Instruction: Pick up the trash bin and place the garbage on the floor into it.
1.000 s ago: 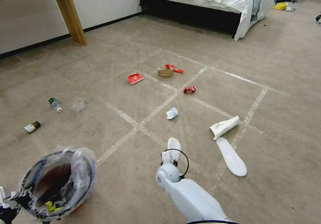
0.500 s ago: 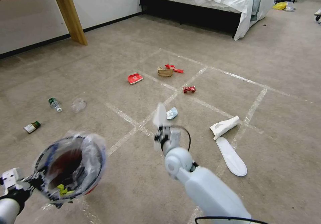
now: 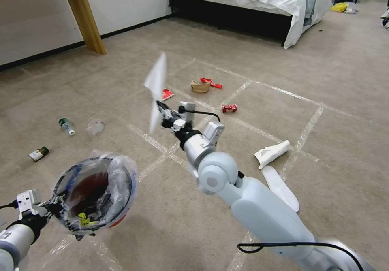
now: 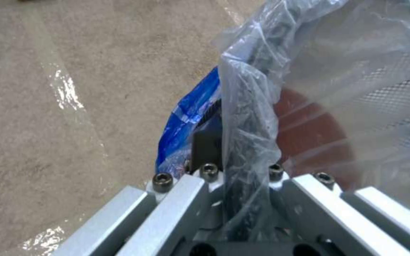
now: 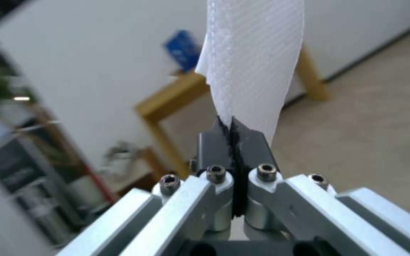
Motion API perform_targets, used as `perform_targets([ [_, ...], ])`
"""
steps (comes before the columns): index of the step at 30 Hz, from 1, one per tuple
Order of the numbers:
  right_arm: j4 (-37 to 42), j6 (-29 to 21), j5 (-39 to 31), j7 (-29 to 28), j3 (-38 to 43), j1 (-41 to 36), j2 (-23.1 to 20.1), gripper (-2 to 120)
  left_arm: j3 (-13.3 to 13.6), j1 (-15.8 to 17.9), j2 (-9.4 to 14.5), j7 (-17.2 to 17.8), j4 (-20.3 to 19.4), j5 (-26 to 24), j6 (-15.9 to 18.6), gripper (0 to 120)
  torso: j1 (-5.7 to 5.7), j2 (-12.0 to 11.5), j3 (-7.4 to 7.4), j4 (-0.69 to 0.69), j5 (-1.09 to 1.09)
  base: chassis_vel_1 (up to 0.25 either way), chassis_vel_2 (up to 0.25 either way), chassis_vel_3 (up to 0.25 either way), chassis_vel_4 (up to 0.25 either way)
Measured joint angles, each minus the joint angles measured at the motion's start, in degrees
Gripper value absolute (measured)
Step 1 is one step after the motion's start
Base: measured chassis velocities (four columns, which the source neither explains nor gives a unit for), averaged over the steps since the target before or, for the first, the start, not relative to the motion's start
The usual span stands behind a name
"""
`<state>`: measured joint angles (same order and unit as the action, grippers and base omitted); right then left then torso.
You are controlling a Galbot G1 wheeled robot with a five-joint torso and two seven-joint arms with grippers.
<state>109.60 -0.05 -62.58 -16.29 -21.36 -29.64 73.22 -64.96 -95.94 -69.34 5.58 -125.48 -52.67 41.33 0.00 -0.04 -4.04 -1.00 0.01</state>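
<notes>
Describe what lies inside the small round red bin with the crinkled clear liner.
Inside the red bin, held by the left gripper, a crumpled yellow-green scrap lies on the clear liner. The liner's folds hide the rest of the bottom.

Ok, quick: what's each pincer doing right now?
Left pincer: closed on the rim of the trash bin, held off the floor.
Right pincer: closed on a white slipper, raised in the air.
</notes>
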Motion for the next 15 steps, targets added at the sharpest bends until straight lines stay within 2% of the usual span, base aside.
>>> perform_targets([
  [4, 1.78, 1.07, -2.42, 2.45, -3.82, 1.89, -0.18, 0, 0.04, 0.00, 0.47, 0.62, -0.57, -1.08, 0.38, 1, 0.00, 0.00, 0.00, 0.00, 0.00, 0.000, 0.000, 0.000, 0.000],
  [15, 5.20, 1.65, -1.13, 4.55, -11.28, 3.27, -2.56, 0, -0.68, -1.02, 0.85, 0.81, -1.76, -2.20, 0.53, 1, 0.00, 0.00, 0.01, 0.00, 0.00, 0.000, 0.000, 0.000, 0.000],
])
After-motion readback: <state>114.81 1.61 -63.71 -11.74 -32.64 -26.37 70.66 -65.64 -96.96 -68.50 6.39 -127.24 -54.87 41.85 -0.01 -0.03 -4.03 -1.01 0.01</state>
